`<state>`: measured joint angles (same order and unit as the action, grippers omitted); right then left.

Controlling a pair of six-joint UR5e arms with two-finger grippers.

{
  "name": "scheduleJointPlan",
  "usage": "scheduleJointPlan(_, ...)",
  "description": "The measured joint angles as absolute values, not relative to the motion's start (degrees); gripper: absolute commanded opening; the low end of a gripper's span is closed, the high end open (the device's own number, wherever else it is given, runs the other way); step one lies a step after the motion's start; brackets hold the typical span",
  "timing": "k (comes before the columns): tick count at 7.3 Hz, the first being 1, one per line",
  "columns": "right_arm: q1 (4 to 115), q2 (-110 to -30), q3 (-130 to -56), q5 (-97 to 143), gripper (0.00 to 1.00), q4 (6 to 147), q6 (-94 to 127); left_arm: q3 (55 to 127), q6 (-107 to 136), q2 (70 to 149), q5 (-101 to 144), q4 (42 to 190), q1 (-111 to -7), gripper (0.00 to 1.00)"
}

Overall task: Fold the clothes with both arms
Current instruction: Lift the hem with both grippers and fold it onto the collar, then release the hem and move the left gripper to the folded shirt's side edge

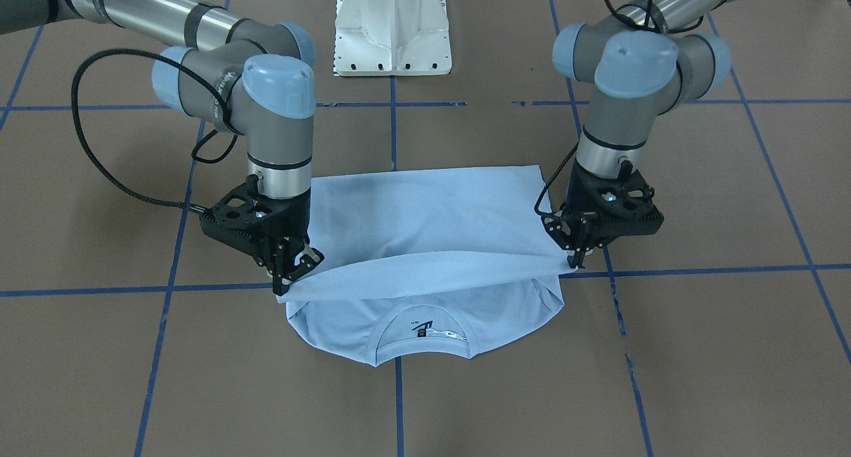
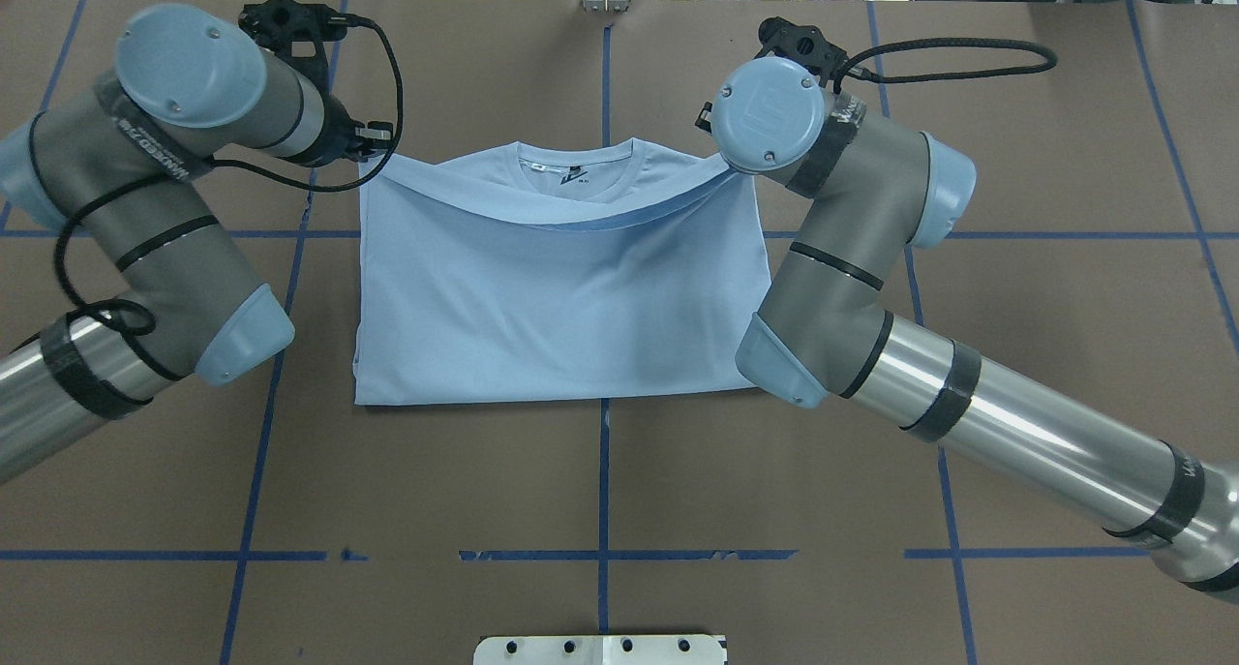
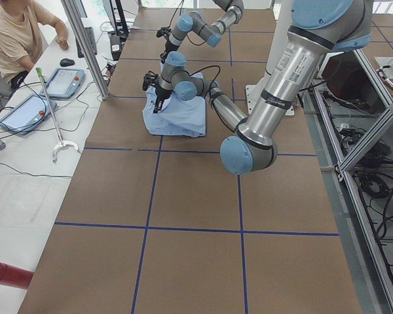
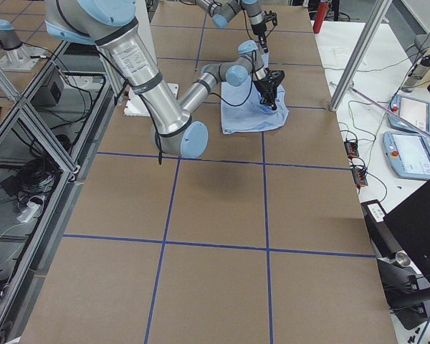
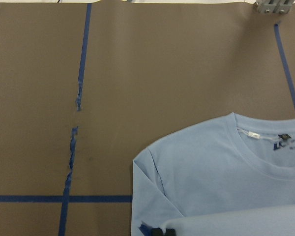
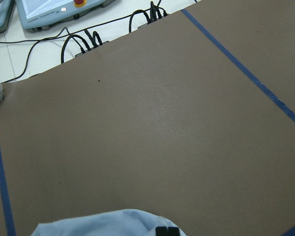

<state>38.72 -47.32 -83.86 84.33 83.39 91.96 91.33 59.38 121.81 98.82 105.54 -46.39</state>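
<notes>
Light blue T-shirt on brown table gridded with blue tape.

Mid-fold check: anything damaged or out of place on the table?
Only the blue tape line beside the T-shirt, torn and frayed in the left wrist view. The left gripper and right gripper hold the hem evenly.

A robotics lab: a brown worktop gridded with blue tape, aluminium framing, teach pendants and loose cables, a person seated alongside.
</notes>
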Motion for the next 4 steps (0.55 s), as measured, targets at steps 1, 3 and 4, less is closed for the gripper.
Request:
scheduleJointPlan(1, 38.83, -46.17, -79.25, 84.29, 0.0, 80.21, 91.84, 85.37, 59.32, 123.34, 97.5, 109.14, -46.32, 0.0)
scheduleJointPlan(3, 38.83, -45.48, -75.2, 84.29, 0.0, 77.99, 91.77, 78.77, 59.31, 124.15, 96.54, 114.27, -45.17, 0.0)
scheduleJointPlan(4, 38.83, -45.49, -74.8, 84.32, 0.68, 77.77, 91.76, 77.89, 59.32, 124.06, 96.3, 115.09, -44.55, 0.59)
